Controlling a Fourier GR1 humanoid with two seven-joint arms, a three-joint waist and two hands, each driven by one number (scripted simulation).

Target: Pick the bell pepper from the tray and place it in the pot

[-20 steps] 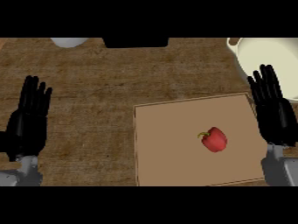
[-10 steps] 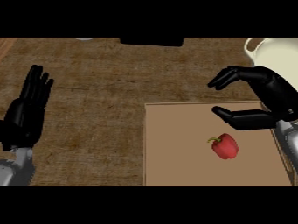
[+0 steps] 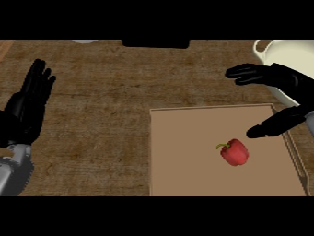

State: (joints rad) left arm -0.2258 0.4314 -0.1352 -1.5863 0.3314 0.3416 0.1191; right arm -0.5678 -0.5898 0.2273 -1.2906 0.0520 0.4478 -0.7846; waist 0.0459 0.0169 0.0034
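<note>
head view: the red bell pepper (image 3: 235,152) lies on the brown tray (image 3: 186,156), right of the tray's middle, its green stem toward the left. the right hand (image 3: 292,90) hangs above the tray's far right corner, fingers and thumb spread wide and gripping nothing, thumb tip near the pepper but apart from it. the cream pot (image 3: 302,60) sits at the tabletop's (image 3: 105,83) far right corner. the left hand (image 3: 26,108) rests near the left edge, fingers straight and spread.

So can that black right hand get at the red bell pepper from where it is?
Probably yes: the right hand hangs open just above the red bell pepper, which lies alone on the flat brown tray.
</note>
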